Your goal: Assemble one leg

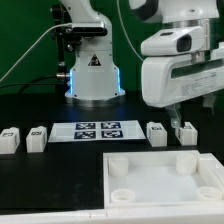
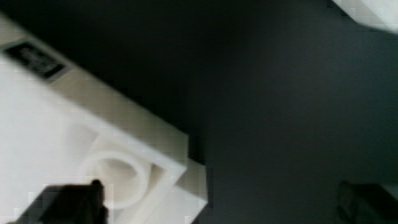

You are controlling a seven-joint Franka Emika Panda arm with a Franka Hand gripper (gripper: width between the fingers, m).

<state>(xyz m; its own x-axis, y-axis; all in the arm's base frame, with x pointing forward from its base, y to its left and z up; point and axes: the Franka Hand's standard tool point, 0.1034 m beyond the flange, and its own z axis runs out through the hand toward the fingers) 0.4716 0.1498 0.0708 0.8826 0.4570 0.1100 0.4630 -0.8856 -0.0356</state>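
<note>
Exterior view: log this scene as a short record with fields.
legs: four, loose on the table, two on each side of the marker board
panel: white, lying flat, visible corner sockets empty
jaws: open, holding nothing, above the panel's back right corner in the exterior view
assembly: no leg fitted yet

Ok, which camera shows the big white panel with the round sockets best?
The exterior view: the white panel lies nearly whole in the foreground, corner sockets visible. The wrist view shows only one blurred corner of it, with a single socket.
</note>
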